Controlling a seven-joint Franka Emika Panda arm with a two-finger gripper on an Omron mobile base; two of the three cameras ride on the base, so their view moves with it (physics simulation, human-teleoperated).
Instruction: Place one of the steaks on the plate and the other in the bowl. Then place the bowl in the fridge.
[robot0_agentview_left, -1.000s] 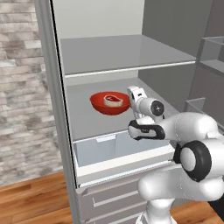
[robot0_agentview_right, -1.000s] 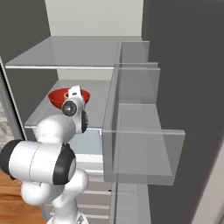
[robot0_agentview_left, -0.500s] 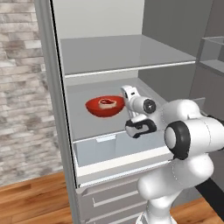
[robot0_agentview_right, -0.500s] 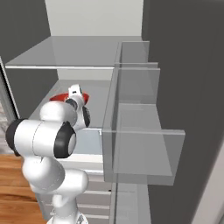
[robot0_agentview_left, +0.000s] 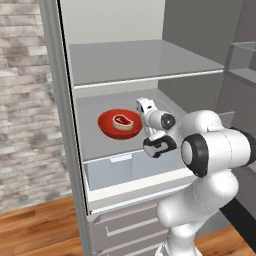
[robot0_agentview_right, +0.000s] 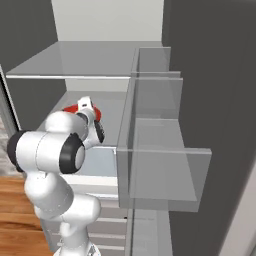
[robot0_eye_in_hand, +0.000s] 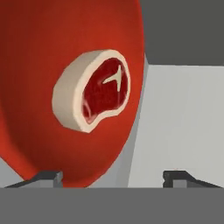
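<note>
Your hand (robot0_eye_in_hand: 112, 177) is spread wide, gripping nothing. The red bowl (robot0_agentview_left: 120, 124) with the fat-rimmed steak (robot0_eye_in_hand: 93, 90) rests on the fridge shelf (robot0_agentview_left: 95, 145) just beyond the fingertips (robot0_eye_in_hand: 49, 177).

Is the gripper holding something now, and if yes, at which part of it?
Nothing is held. The gripper is open, its fingers standing apart at the rim of the red bowl, which sits on the fridge shelf.

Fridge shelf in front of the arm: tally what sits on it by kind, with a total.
Red bowl: 1
Steak with pale fat rim, lying in the bowl: 1
Total: 2
</note>
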